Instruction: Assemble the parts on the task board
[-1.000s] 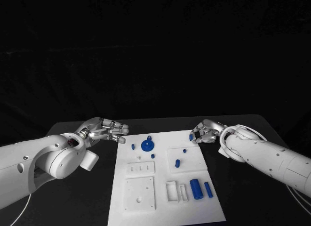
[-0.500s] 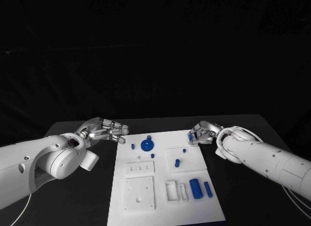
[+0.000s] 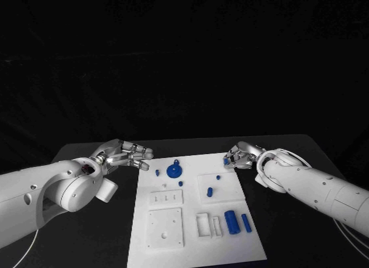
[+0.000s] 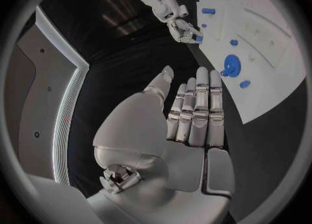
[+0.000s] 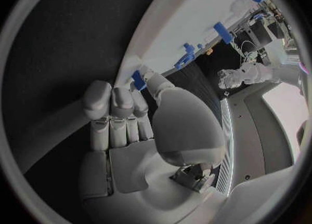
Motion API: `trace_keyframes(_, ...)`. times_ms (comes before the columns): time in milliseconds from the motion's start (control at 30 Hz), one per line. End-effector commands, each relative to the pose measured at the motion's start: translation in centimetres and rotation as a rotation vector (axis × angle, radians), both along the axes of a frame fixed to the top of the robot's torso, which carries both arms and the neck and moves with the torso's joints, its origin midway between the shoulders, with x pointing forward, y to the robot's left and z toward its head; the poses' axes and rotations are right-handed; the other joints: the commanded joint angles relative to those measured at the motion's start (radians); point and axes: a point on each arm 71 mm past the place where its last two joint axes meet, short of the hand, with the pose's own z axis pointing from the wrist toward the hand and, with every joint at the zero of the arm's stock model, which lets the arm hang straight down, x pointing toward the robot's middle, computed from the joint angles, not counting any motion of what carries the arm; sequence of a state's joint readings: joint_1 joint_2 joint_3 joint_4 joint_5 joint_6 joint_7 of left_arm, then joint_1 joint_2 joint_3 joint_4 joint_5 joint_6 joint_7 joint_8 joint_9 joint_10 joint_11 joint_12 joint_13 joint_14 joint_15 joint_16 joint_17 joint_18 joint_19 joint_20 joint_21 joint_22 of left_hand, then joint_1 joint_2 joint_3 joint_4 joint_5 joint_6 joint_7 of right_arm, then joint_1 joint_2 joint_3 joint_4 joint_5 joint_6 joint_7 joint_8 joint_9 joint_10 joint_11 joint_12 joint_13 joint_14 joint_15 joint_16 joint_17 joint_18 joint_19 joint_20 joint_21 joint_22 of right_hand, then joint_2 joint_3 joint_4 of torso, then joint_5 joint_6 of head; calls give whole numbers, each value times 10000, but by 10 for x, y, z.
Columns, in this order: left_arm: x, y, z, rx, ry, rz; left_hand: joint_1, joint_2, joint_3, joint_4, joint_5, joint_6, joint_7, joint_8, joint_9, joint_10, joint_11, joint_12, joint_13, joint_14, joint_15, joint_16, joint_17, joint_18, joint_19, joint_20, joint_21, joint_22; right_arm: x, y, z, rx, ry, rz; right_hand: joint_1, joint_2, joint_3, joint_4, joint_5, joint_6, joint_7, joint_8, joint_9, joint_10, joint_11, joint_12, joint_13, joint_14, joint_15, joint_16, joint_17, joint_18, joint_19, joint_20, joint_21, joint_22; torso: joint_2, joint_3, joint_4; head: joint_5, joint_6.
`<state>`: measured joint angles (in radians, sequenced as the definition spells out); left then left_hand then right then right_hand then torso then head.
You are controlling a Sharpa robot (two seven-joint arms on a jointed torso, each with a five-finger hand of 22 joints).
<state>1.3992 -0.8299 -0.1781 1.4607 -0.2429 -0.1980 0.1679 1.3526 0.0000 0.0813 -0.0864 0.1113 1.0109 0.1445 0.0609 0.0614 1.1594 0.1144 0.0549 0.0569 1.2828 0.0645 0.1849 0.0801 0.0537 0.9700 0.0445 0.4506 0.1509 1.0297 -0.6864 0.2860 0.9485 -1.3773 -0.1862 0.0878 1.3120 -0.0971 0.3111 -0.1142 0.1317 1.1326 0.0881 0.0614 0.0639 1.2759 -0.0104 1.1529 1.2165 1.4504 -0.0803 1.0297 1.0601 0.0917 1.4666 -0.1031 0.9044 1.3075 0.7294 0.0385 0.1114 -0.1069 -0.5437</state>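
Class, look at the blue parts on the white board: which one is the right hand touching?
The small blue piece at the white task board's far right corner, pinched by the right hand. The other blue parts lie untouched on the board.

Head camera overhead; wrist cameras share task board [image 3: 196, 209].

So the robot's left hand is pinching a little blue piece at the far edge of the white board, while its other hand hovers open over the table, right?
Not quite: it is the right hand that pinches the small blue part at the far edge of the task board, as the right wrist view shows. The left hand is the one with nothing in it, fingers apart beside the board, seen in the left wrist view.
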Motion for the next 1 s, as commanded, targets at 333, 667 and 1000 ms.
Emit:
trace_keyframes(333, -1, -2, 0, -25, -22, -179, 37, 24, 8, -65, 33, -25, 11, 45, 16, -75, -23, 31, 15, -60, -5, -56, -10, -65, -59, 18, 49, 3, 1, 2, 3, -15, -583, -197, -12, 330, 735, -336, -770, 778, -165, 17, 43, 41, -37, 33, -11, -18, -71, -24, -16, -120, 522, -21, 34, 1137, 3, 11, -20, -16, 21)
trace_keyframes(667, 3, 0, 3, -184, -388, 403, -113, 111, 129, -17, 59, 195, -137, 52, 20, 1089, -414, 50, 13, 634, -341, 381, 192, -136, 171, -219, 320, 145, -3, 16, 15, 80, -945, -207, -74, 308, 522, -409, -693, 835, -192, 16, 42, 84, -47, 35, 5, -7, -89, 30, 51, -152, 523, -52, 104, 1151, -23, -9, -89, 11, 143)
trace_keyframes(1000, 15, -8, 1, 1444, 353, -203, -826, 172, -501, 701, -256, 1304, -790, 120, 110, 3539, -1494, 2100, 799, 2328, -1466, 4011, 2181, -433, 1913, -1393, 2095, 1104, -8, 56, 44, -309, -1190, 157, -76, 164, 715, -267, -772, 853, -202, 14, 38, 94, -49, -13, -5, -9, -101, -8, 52, -161, 514, -66, 75, 1138, -234, -127, -246, 412, 182)
